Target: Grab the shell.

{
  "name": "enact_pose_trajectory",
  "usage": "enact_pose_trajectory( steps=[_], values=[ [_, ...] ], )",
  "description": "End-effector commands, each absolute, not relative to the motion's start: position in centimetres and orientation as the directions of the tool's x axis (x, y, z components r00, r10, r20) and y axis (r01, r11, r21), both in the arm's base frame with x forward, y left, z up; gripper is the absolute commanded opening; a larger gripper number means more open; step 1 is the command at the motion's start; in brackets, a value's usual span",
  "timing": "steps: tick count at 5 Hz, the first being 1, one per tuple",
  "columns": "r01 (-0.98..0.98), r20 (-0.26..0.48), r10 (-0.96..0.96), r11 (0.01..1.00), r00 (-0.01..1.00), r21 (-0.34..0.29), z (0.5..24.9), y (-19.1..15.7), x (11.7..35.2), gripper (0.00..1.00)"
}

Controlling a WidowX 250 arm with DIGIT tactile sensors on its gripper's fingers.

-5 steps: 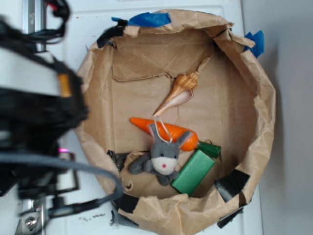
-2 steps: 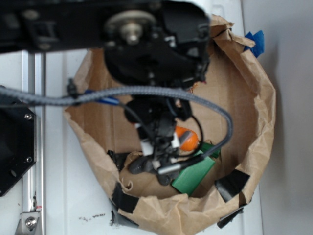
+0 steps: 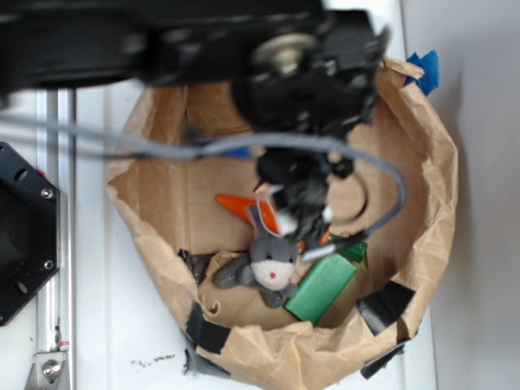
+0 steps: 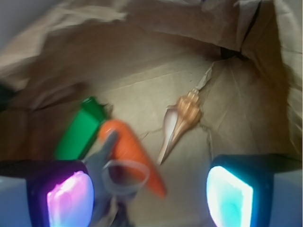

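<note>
The shell point(image 4: 182, 120) shows in the wrist view. It has a tan ribbed spire and a pale pointed body, and it lies on the brown paper floor beyond and between my fingers, a little right of centre. My gripper point(image 4: 150, 196) is open, its glowing pads far apart, and it holds nothing. In the exterior view the arm hides the shell. There the gripper point(image 3: 305, 221) hangs above the middle of the paper-lined basin point(image 3: 435, 187), over the orange carrot point(image 3: 236, 203).
The orange carrot point(image 4: 130, 153) lies just left of the shell, with the grey bunny point(image 3: 264, 264) against it and a green block point(image 3: 321, 286) beside that. Crumpled paper walls point(image 4: 142, 42) ring the floor. A black base point(image 3: 24, 236) stands at the left.
The arm swung in from the left over the basin, then shifted right and down. It now covers the shell and has uncovered the bunny.
</note>
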State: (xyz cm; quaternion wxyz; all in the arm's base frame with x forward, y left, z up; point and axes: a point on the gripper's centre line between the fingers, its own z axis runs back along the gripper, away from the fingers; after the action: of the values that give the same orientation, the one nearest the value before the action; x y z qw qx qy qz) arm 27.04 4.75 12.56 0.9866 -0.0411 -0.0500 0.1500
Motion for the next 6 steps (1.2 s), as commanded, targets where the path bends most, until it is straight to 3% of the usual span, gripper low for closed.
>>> enact_pose_trajectory(
  steps=[1,3,6],
  values=[
    [-0.32,0.163,0.326,0.945,0.931,-0.064,10.2,6.6,29.2,1.0],
    [-0.328,0.179,0.332,0.943,0.926,-0.056,7.1,6.6,29.7,1.0],
    [-0.404,0.192,0.405,0.914,0.894,-0.046,4.9,6.9,31.0,1.0]
  ],
)
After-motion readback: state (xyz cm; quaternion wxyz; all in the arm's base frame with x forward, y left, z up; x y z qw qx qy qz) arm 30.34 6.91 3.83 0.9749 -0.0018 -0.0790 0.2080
